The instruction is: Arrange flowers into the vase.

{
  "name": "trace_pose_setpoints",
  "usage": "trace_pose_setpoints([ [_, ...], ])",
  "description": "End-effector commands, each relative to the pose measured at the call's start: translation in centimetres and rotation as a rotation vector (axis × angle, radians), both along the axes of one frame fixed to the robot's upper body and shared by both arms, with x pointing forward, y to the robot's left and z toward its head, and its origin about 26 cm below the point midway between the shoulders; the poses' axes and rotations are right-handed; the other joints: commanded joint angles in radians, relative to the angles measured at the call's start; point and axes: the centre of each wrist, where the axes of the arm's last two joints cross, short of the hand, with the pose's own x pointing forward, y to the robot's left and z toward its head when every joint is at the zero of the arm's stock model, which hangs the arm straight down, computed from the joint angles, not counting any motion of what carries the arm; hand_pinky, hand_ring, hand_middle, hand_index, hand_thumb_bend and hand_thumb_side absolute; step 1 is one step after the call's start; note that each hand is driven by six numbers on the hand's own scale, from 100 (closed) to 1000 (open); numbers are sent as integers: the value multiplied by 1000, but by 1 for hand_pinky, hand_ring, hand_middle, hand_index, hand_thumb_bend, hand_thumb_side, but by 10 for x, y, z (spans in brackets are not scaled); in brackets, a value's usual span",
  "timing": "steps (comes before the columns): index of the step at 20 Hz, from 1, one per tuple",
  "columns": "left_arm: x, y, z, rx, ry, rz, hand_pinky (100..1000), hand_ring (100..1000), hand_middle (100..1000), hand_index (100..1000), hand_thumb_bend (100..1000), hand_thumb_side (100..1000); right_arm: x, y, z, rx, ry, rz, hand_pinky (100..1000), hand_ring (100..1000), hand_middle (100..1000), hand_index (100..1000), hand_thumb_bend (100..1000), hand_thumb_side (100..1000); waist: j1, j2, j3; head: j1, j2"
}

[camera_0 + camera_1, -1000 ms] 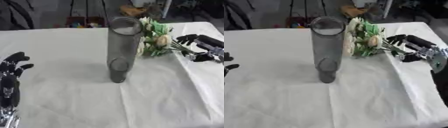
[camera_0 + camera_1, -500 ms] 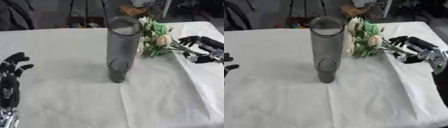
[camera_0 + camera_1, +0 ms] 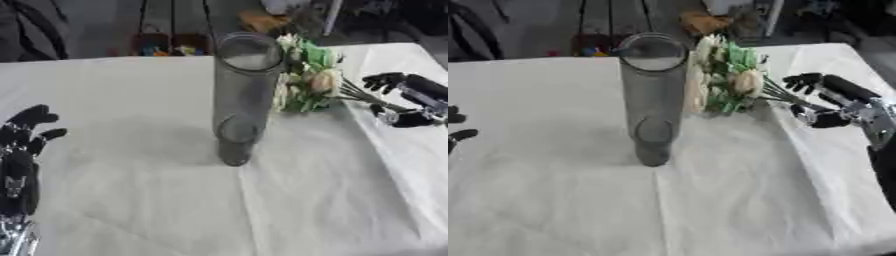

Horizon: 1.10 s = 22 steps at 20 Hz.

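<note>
No writing shows on anything here. Nearest, the left hand (image 3: pixel 19 150) hovers over the lower left edge of the white-covered bench (image 3: pixel 131 200), fingers up and relaxed, holding nothing. The tall clear vase (image 3: pixel 241 95) stands upright mid-bench. Behind it to the right lies the flower bunch (image 3: pixel 732 80); the right hand (image 3: pixel 833 102) is open near its stems.
</note>
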Motion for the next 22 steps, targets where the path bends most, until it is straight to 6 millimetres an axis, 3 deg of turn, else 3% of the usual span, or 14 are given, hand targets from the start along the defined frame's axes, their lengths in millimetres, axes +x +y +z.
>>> trace_pose_setpoints([
  [1,1,-1,9,5,-31,-10,711,931,634,796,960,767,-3,-17,25,-34,-49,-35,673,771,783,955,174,100,0,-18,-1,-4,-2],
  [22,1,-2,9,2,-29,-14,712,932,635,795,962,767,-1,-19,23,-38,-58,-58,669,755,782,953,171,100,4,-19,10,-6,0],
])
